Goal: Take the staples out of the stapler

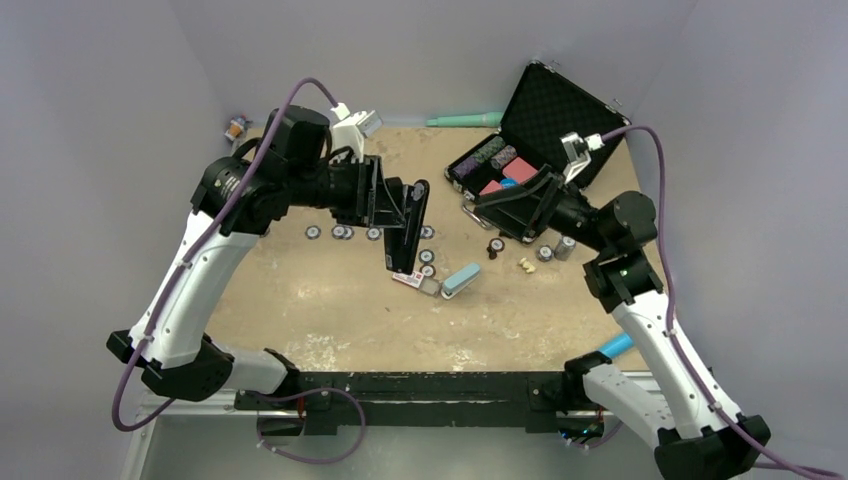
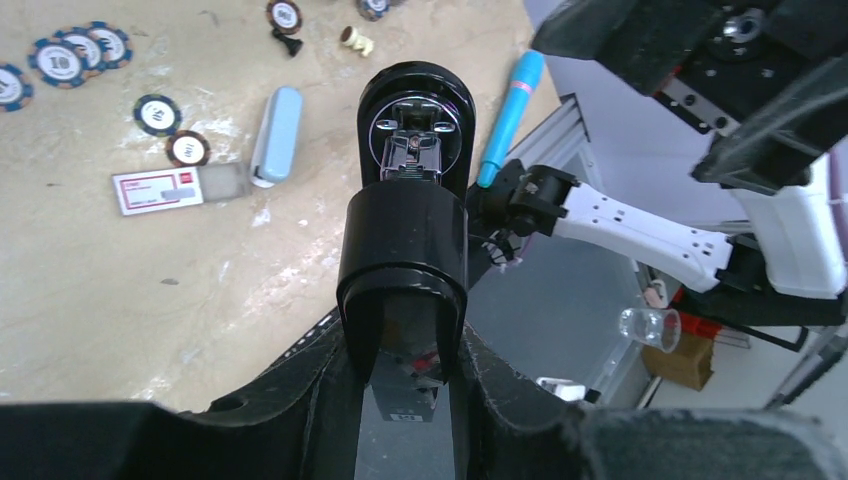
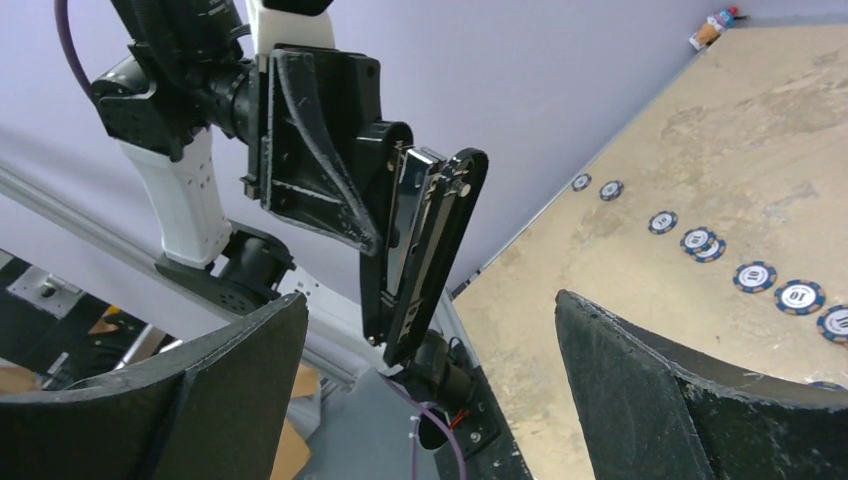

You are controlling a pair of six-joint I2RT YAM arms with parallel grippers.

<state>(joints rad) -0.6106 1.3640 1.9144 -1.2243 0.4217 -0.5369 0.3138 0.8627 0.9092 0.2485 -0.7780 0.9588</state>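
My left gripper (image 1: 398,212) is shut on the black stapler (image 1: 408,228) and holds it in the air over the middle of the table, long axis pointing down. In the left wrist view the stapler (image 2: 405,240) sits end-on between the fingers (image 2: 300,420), its metal inner channel (image 2: 412,145) showing at the far end. In the right wrist view the stapler (image 3: 432,250) hangs with its top arm slightly parted from the base. My right gripper (image 1: 497,215) is wide open just right of it, not touching; in its own view the right gripper (image 3: 430,385) holds nothing. No staples show.
Poker chips (image 1: 340,232) lie in a row under the left arm. Below the stapler are a red-and-white card (image 1: 407,279) and a pale blue block (image 1: 460,280). An open black case (image 1: 556,105) stands at the back right. Small figures (image 1: 526,265) lie near the right gripper.
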